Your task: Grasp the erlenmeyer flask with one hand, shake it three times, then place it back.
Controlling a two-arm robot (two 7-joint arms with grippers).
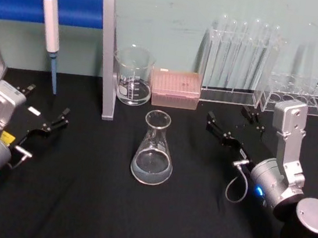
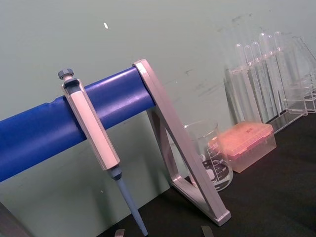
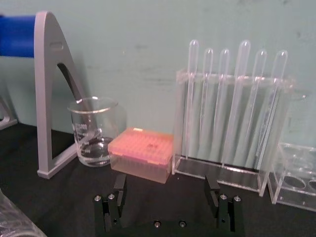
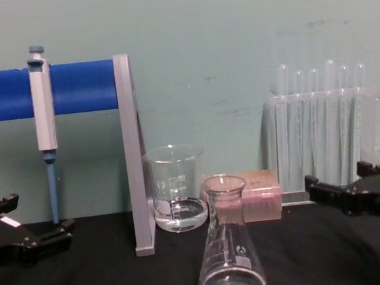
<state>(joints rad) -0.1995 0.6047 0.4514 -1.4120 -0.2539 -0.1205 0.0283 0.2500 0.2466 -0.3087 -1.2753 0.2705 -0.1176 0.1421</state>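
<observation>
Head view: erlenmeyer flask [image 1: 154,149] stands upright near the middle of the black worktop [image 1: 77,202], a little clear liquid in its base, nothing touching it. Right gripper [image 1: 232,126] sits toward the right edge, fingers spread apart, released, well clear of the flask. Left gripper [image 1: 47,111] near the left edge, fingers also apart, holding nothing. Along the back edge: beaker [image 1: 133,75], pink tip box [image 1: 176,88], test tube rack [image 1: 238,62].

Left wrist view: pipette [image 2: 94,136] hangs on the blue bar [image 2: 59,121] of the stand; beaker and tip box behind the stand's grey leg [image 2: 182,158].

Right wrist view: right gripper's two fingers [image 3: 118,190] wide apart, empty, pointing at tip box and rack.

Chest view: flask front centre, upright; left gripper at the left edge, right gripper at the right edge, both apart from it.
</observation>
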